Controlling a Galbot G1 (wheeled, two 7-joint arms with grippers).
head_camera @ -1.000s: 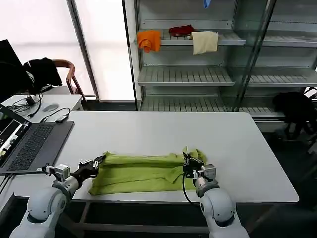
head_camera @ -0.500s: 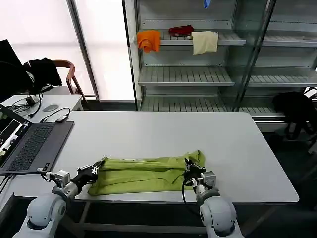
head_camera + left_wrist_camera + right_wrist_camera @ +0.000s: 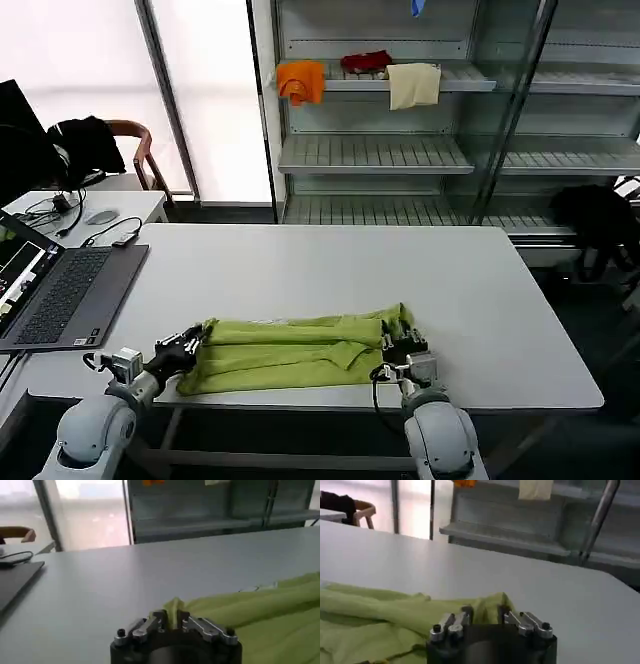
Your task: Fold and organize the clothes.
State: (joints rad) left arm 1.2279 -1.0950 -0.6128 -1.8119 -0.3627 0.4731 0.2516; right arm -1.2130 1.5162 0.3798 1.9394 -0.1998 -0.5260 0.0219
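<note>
Left gripper [image 3: 193, 345] pinches the T-shirt [image 3: 290, 350] at its left end; right gripper [image 3: 397, 349] apparently grips the right end, fingers partly hidden. Shirt lies folded lengthwise along the table [image 3: 300, 265] front edge.

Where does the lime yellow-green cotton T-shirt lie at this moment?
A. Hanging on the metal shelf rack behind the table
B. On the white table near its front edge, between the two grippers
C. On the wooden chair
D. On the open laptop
B: the lime yellow-green cotton T-shirt lies as a long band on the white table near its front edge, with the left gripper at one end and the right gripper at the other.
</note>
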